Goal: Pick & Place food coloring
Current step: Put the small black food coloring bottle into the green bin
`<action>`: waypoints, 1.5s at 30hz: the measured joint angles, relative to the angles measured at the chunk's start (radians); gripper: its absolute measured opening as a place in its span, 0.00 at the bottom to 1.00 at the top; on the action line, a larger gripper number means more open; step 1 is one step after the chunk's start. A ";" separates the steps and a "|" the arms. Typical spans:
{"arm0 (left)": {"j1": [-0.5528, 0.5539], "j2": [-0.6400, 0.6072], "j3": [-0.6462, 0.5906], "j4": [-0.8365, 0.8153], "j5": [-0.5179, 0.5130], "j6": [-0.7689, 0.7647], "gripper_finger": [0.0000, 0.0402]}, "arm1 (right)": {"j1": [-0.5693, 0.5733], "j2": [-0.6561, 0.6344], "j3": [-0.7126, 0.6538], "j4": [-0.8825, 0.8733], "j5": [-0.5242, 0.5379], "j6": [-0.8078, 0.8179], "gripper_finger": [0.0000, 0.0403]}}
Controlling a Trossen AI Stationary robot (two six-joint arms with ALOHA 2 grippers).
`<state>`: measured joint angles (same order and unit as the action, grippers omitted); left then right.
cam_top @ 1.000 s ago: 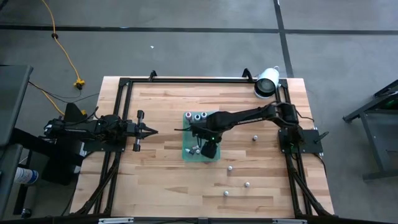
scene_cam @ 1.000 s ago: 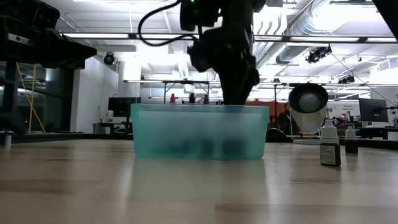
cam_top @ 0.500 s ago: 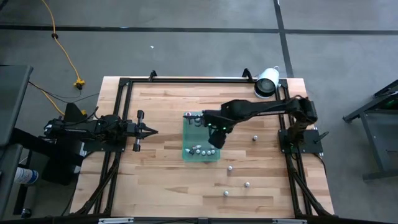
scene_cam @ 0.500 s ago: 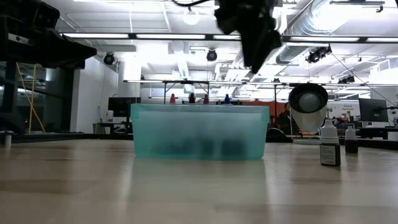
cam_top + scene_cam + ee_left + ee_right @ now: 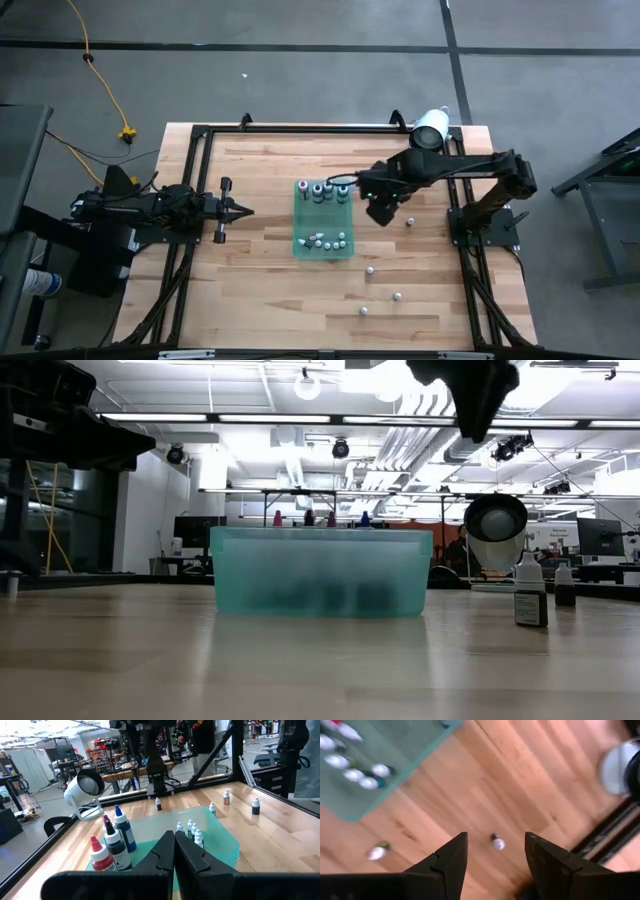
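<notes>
Green translucent plastic marks my tray (image 5: 322,231) from overhead, mid-table, with tall food coloring bottles (image 5: 318,191) along its far end and small whitish ones (image 5: 326,241) near its front. My right gripper (image 5: 381,211) hangs just beside the tray, on the side toward a loose bottle (image 5: 409,221); three more loose bottles (image 5: 381,285) stand on the wood nearer the front. My left gripper (image 5: 243,210) waits well apart, pinched together, holding nothing.

At table level, the tray wall (image 5: 321,570) hides its contents, though coloured caps (image 5: 319,518) show above it.

My left wrist camera shows red, dark and blue-capped bottles (image 5: 114,842) upright in the tray.

My right wrist camera shows parted, empty fingers (image 5: 451,857) above a bottle (image 5: 497,842), possibly the loose one.
</notes>
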<state>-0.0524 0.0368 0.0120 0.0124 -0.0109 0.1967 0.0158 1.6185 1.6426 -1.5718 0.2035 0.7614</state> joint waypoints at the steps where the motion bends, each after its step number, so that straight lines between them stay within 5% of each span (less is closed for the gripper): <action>1: 0.000 0.000 0.000 0.000 0.000 0.000 0.00 | -0.001 -0.026 -0.019 0.009 -0.005 0.016 0.46; 14: 0.000 0.000 0.000 0.000 0.000 0.000 0.00 | -0.010 -0.339 -0.491 0.104 -0.098 0.313 0.46; 24: 0.000 0.000 0.000 0.000 0.000 0.000 0.00 | -0.059 -0.398 -0.762 0.373 -0.207 0.363 0.47; 45: 0.000 0.000 0.000 0.000 0.000 0.000 0.00 | -0.115 -0.326 -0.921 0.624 -0.247 0.336 0.47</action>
<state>-0.0521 0.0368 0.0120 0.0124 -0.0109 0.1968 -0.0990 1.2923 0.7212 -0.9479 -0.0436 1.0969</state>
